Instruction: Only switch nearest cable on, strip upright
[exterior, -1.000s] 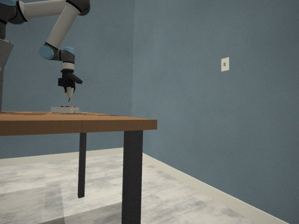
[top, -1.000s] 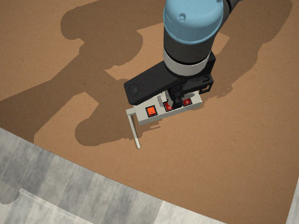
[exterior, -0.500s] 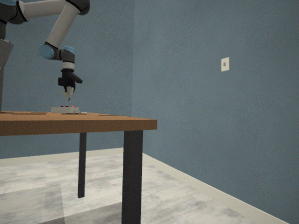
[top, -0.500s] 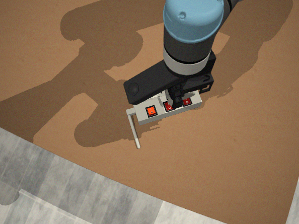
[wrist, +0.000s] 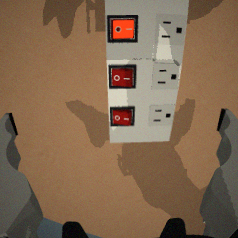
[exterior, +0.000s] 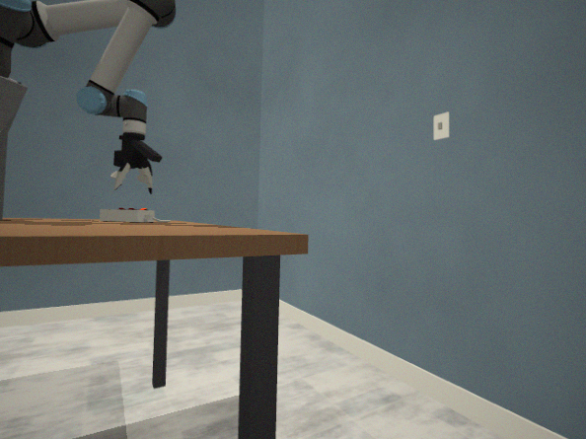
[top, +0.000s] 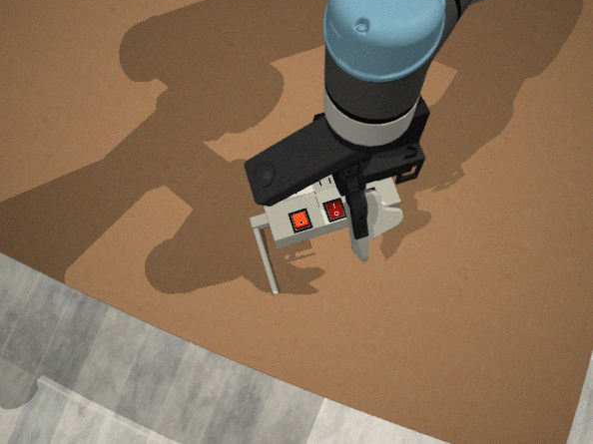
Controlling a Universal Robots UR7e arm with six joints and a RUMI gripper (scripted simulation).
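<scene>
From my wrist camera, the nearest things are my gripper's [wrist: 119, 150] two grey fingers, one at each side of the picture, spread wide with nothing between them. A little farther off lies the power strip [wrist: 145, 125], flat on the brown table [wrist: 55, 150] with its switches facing up. The far switch [wrist: 123, 29] glows bright orange, so I think it is on. The middle switch [wrist: 122, 77] and the near switch [wrist: 122, 116] are dark red, so I think they are off. The strip looks hard and light, so I guess a hard poke could make it slide. I would not pick it up. I would just press the end of a rocker with one fingertip. The top camera shows something my wrist camera does not: the grey cable [top: 265, 253] comes out right beside the bright switch [top: 299, 221], so I think the job looks almost done. The side camera shows my gripper [exterior: 133, 182] hanging well above the strip [exterior: 127, 214], not touching it, and the strip far back from the table's edge [exterior: 197, 248].
</scene>
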